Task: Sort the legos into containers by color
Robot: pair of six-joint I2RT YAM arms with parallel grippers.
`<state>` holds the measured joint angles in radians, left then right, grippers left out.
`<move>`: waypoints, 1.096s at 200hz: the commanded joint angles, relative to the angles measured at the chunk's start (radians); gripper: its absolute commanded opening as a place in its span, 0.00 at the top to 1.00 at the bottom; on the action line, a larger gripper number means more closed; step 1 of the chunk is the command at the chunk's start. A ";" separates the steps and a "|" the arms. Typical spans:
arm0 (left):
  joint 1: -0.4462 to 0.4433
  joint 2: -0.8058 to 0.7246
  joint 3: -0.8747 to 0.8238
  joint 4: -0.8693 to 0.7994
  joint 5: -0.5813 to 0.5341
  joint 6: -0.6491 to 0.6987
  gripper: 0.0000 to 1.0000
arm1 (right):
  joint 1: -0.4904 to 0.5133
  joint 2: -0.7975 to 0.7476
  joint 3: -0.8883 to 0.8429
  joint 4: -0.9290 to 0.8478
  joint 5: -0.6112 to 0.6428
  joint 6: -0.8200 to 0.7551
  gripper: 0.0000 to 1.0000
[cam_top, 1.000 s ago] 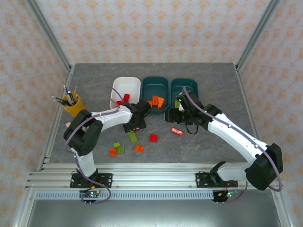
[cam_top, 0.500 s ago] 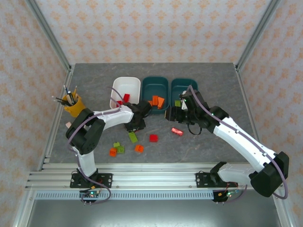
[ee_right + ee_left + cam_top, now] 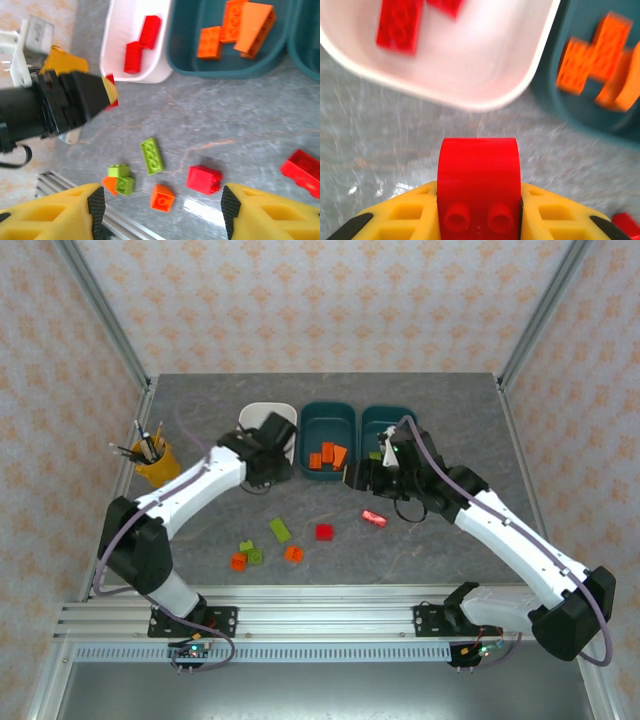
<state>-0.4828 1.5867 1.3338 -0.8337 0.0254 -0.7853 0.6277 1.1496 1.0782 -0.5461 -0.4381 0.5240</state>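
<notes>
Brick (image 3: 478, 170) sat in the left pincer (image 3: 479, 212); one tub (image 3: 485, 65) just ahead, second tub (image 3: 575, 20) ahead-right, loose bricks (image 3: 280, 530) behind on the bench (image 3: 450, 410).

A yellow cup (image 3: 157, 466) holding pencils (image 3: 146, 443) stands at nine o'clock on the grey marbled counter (image 3: 470, 410), near its edge. Patterned wallpaper (image 3: 330, 300) rises at twelve o'clock.

Pale walls (image 3: 320, 300) with a small orange floral pattern rose behind silver metal posts (image 3: 105, 315), enclosing a grey, marbled counter (image 3: 450, 540) under even light.
</notes>
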 commanded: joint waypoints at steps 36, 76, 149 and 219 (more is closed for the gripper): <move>0.161 0.231 0.265 -0.091 0.132 0.289 0.71 | -0.004 0.163 0.116 0.159 -0.069 0.136 0.34; 0.178 0.435 0.407 -0.143 0.133 0.374 0.71 | -0.011 0.234 0.164 0.144 -0.068 0.140 0.33; 0.179 0.553 0.418 -0.147 0.122 0.400 0.59 | -0.011 0.242 0.141 0.085 -0.043 0.122 0.33; 0.178 0.444 0.421 -0.167 0.101 0.350 0.37 | -0.011 0.242 0.193 -0.027 0.025 0.029 0.33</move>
<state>-0.3092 2.1353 1.7218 -0.9501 0.1566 -0.4149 0.6209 1.3926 1.2148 -0.5064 -0.4641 0.6155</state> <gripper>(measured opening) 0.612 0.669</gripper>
